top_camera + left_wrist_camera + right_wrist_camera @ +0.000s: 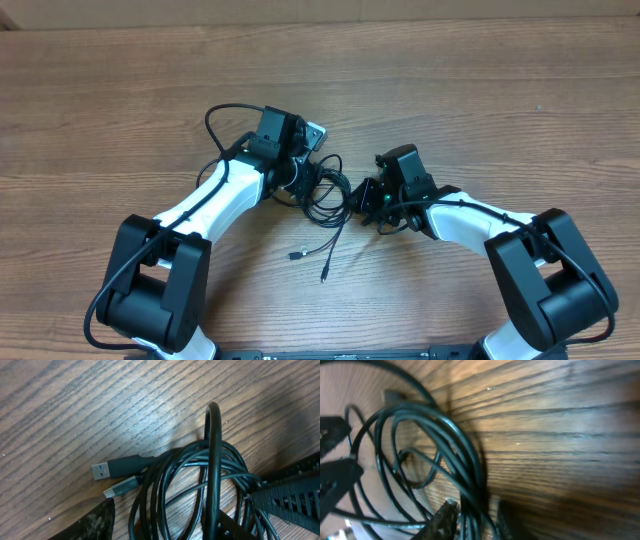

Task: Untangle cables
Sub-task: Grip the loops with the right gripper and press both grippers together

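Thin black tangled cables [325, 195] lie on the wooden table [450, 80]. The left pincer [182, 502] straddles them, open; the right pincer [475, 510] is closing on several strands.

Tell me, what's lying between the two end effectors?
A tangle of black cables lies on the table between the left end effector and the right end effector. The overhead view shows this best.

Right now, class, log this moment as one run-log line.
cables: tangled | left pincer: open astride loops | right pincer: closing on strands
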`<move>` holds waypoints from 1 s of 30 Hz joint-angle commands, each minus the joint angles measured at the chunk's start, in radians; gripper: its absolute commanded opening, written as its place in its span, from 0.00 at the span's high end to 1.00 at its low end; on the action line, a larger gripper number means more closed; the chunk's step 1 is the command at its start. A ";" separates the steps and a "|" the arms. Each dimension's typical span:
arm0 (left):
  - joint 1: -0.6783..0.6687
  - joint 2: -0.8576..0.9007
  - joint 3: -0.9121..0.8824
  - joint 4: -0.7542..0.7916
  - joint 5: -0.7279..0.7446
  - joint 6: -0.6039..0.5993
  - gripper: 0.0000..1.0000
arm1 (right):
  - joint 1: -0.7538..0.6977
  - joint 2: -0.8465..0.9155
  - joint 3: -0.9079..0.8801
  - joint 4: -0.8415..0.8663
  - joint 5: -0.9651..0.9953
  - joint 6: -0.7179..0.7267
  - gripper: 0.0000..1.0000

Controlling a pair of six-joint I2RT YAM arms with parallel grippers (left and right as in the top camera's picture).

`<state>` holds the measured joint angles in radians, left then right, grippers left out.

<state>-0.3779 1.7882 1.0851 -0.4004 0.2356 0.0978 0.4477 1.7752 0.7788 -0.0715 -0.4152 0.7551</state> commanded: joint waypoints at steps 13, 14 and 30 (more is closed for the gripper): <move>0.018 0.023 -0.011 0.008 -0.089 0.023 0.39 | 0.059 0.012 -0.005 0.047 -0.016 0.005 0.96; 0.025 0.023 -0.011 0.008 -0.089 0.022 0.40 | 0.072 0.012 -0.005 0.055 -0.016 0.005 0.96; 0.148 0.023 -0.011 0.006 -0.050 -0.079 0.53 | 0.200 0.012 0.114 -0.074 0.223 -0.049 0.96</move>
<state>-0.2390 1.7966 1.0851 -0.3962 0.1612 0.0525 0.6407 1.7782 0.8520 -0.1307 -0.2829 0.7357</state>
